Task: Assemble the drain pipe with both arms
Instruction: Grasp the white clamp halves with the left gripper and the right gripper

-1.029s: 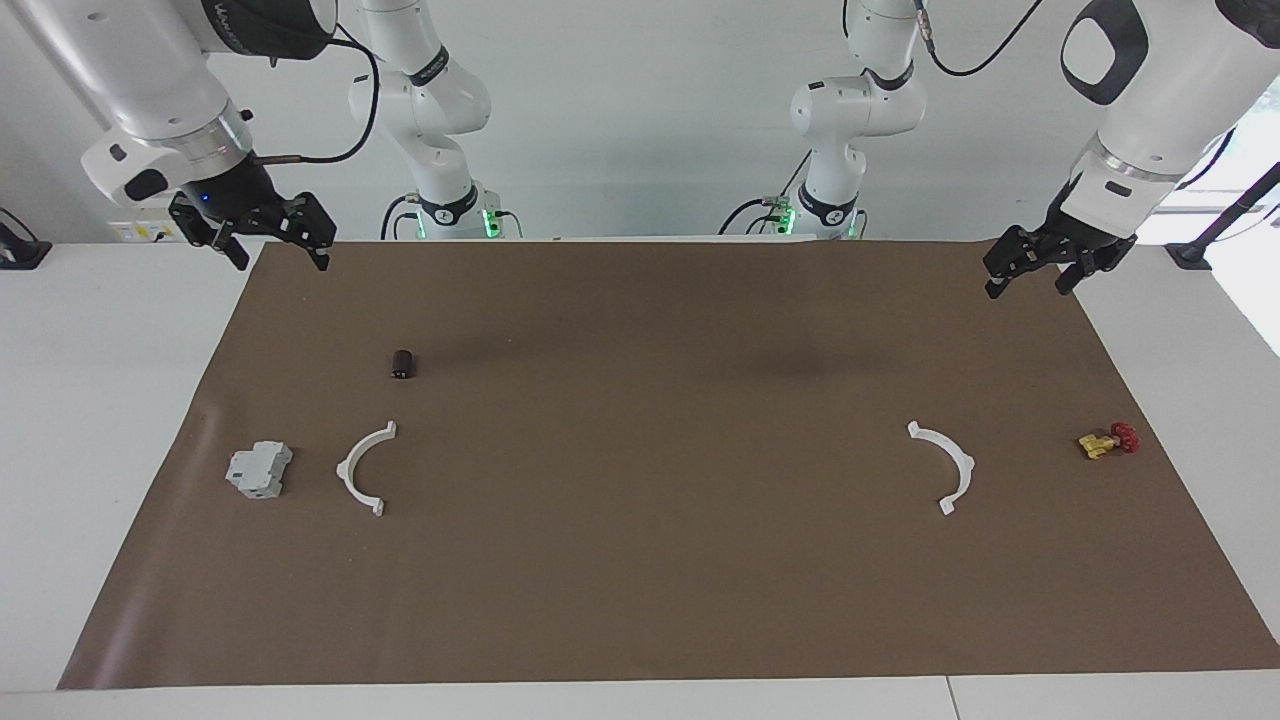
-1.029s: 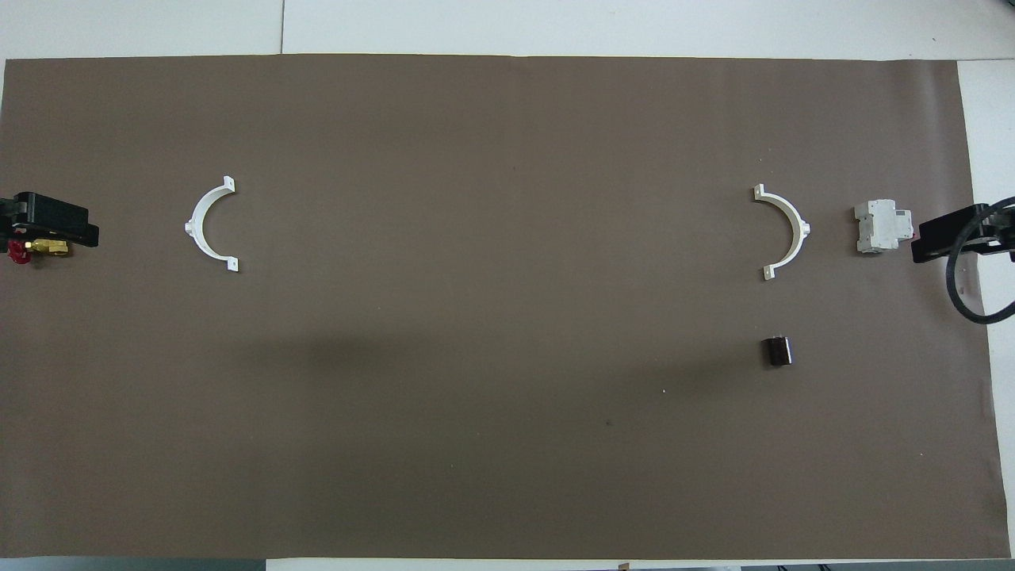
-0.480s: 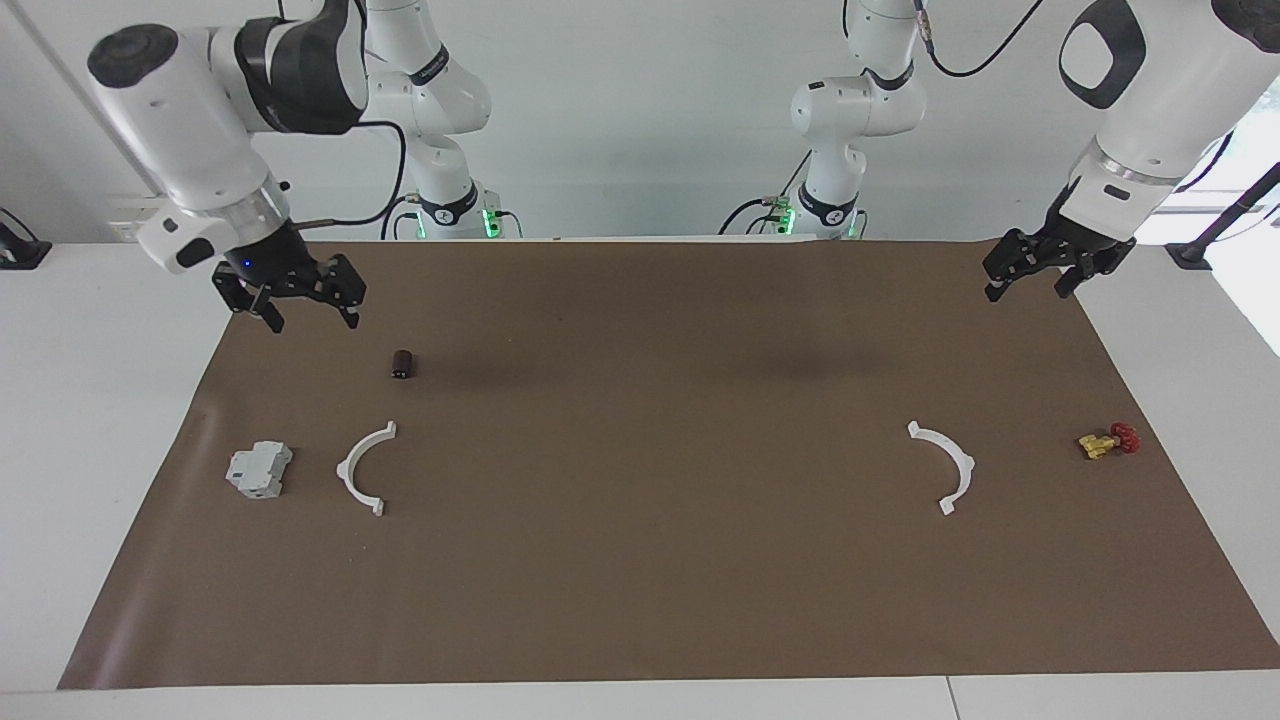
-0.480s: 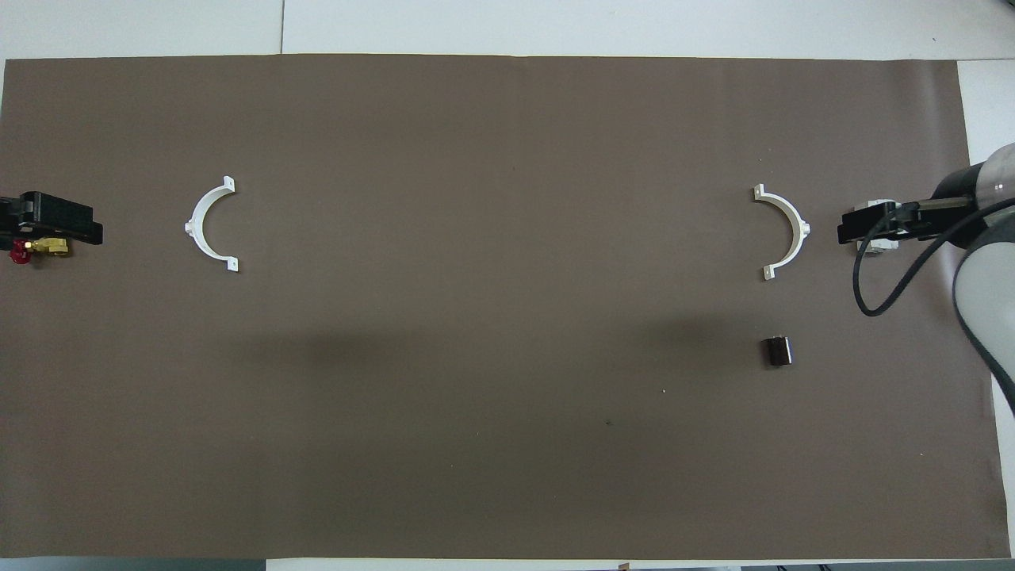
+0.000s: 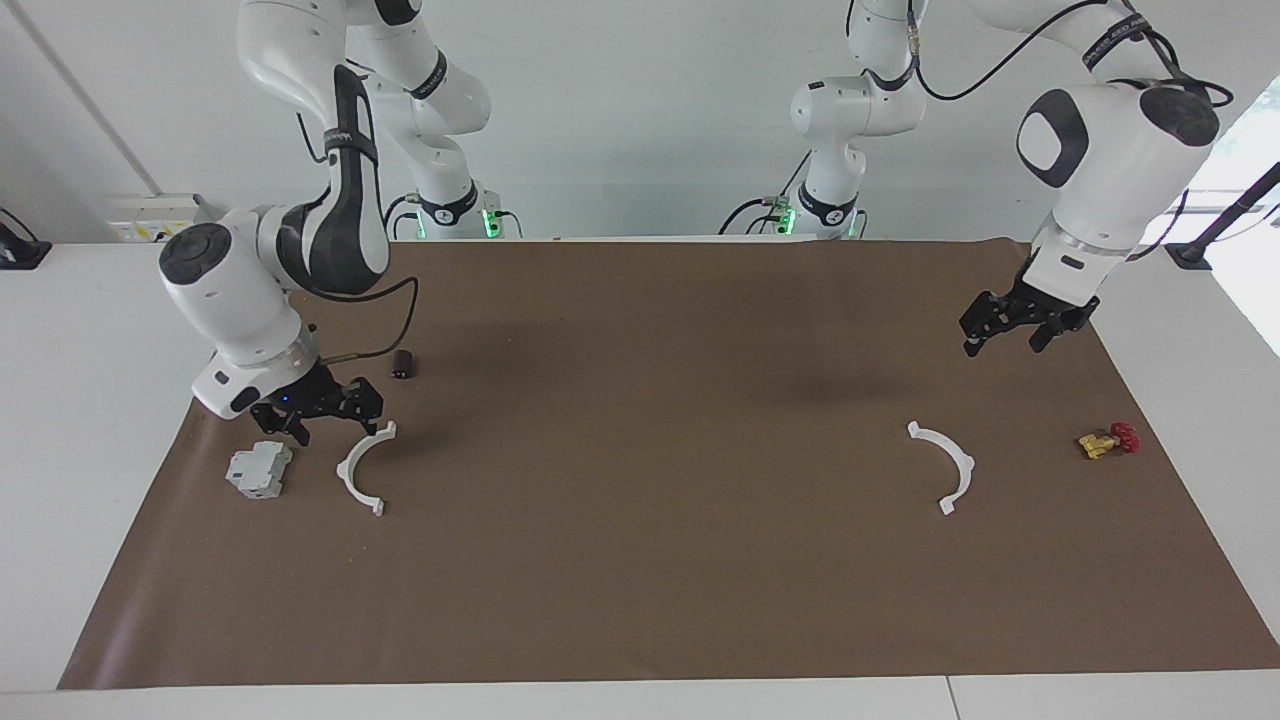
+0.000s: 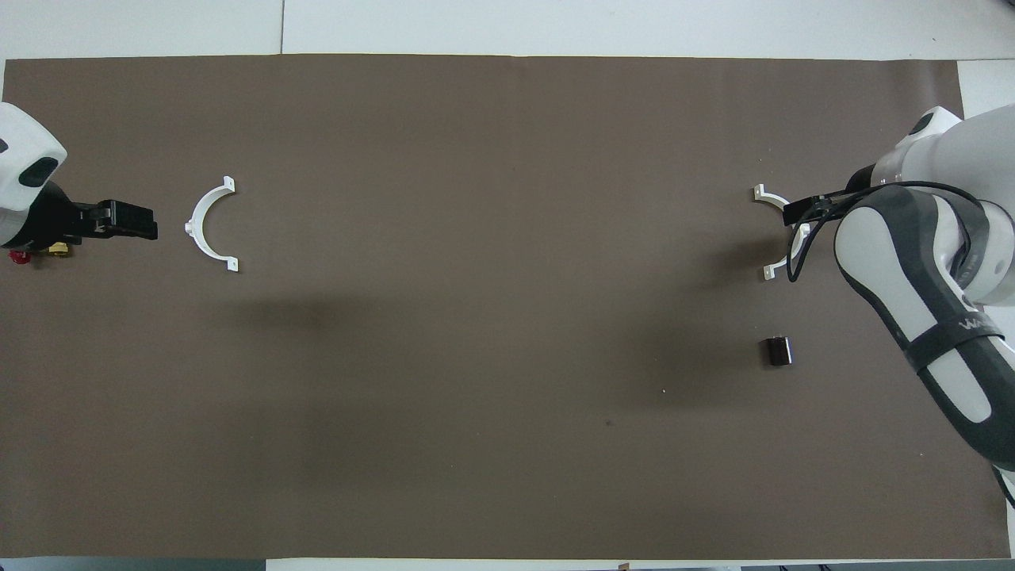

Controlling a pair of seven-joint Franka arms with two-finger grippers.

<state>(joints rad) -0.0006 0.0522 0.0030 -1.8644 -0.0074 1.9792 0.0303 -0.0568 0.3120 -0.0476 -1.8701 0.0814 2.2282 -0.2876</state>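
Facing view: the right gripper point(image 5: 325, 421), fingers released, hangs low between the grey block point(image 5: 258, 470) and one white half-ring point(image 5: 362, 467), grasping nothing. The left gripper point(image 5: 1003, 336), fingers also released, hangs over the brown mat point(image 5: 640, 600) on the bench, above the other half-ring point(image 5: 945, 466) and the yellow-and-red valve point(image 5: 1108, 440).

Overhead view: the half-rings point(image 6: 212, 226) point(image 6: 765, 194) lie well apart, one toward each arm's end; a dark cylinder point(image 6: 777, 350) sits nearer the robots.

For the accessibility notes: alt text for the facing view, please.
Two white half-rings lie apart on a brown mat; the open right gripper hangs just above one half-ring beside a grey block, the open left gripper higher over the mat near the other half-ring.
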